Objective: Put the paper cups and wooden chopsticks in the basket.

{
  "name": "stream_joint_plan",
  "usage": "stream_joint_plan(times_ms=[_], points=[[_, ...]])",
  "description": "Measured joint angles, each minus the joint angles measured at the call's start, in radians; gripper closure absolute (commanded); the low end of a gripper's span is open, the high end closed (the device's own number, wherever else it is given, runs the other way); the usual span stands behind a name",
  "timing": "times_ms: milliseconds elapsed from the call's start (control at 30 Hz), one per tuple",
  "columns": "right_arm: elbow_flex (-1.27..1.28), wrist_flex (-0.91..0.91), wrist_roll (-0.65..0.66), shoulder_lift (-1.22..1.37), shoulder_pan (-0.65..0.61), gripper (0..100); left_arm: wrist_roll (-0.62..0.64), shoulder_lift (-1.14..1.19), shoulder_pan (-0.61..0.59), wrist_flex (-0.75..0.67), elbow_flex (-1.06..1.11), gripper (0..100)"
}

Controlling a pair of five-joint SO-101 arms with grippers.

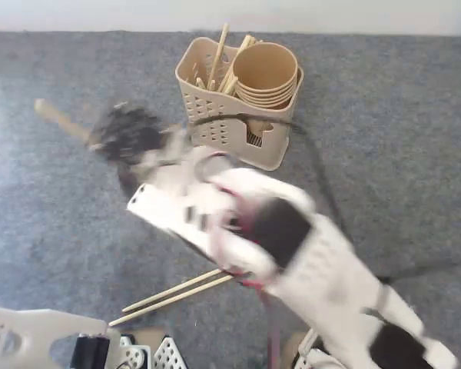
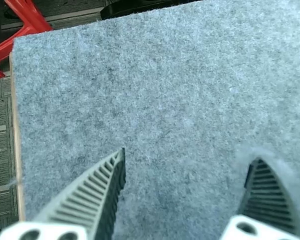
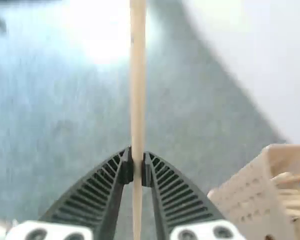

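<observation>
1. Wooden and pale, a slender chopstick (image 3: 137,75) is pinched between the black ribbed fingers (image 3: 102,197) of the right gripper (image 3: 136,167) and runs straight out past the fingertips.
2. Near that gripper, off to one side of it, stands the beige perforated plastic basket (image 3: 255,200).
3. In the high view, one compartment of the basket holds a stack of tan paper cups (image 1: 265,73). The compartment next to it holds several standing chopsticks (image 1: 219,50).
4. Partly under the right arm, two loose chopsticks (image 1: 177,292) lie side by side on the grey felt mat (image 1: 399,115).
5. The left gripper (image 2: 190,155) has its fingers spread wide apart, above the felt near the mat's edge.
</observation>
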Motion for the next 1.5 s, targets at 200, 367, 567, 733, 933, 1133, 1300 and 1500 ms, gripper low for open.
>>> stream_joint_plan(times_ms=[200, 367, 567, 733, 933, 1133, 1300, 1500], points=[[0.000, -0.161, -0.031, -0.066, 0.153, 99.1, 0.000, 0.000, 0.000, 0.000, 0.000, 64], [0.018, -0.379, -0.061, -0.031, 0.288, 99.1, 0.000, 0.000, 0.000, 0.000, 0.000, 64], [0.176, -0.769, -0.071, 0.124, 0.416, 99.1, 0.000, 0.000, 0.000, 0.000, 0.000, 64], [0.206, -1.053, -0.071, 0.305, 0.488, 99.1, 0.000, 0.000, -0.008, 0.000, 0.000, 64], [0.206, -1.162, -0.071, 0.462, 0.517, 98.5, 0.000, 0.000, -0.008, 0.000, 0.000, 64], [0.206, -1.045, -0.071, 0.465, 0.516, 90.7, 0.000, 0.000, -0.006, 0.000, 0.000, 64], [0.206, -0.959, -0.074, 0.463, 0.516, 82.0, 0.000, 0.000, -0.002, 0.000, 0.000, 64], [0.203, -0.882, -0.074, 0.446, 0.516, 87.2, 0.000, 0.000, 0.003, 0.043, 0.000, 64]])
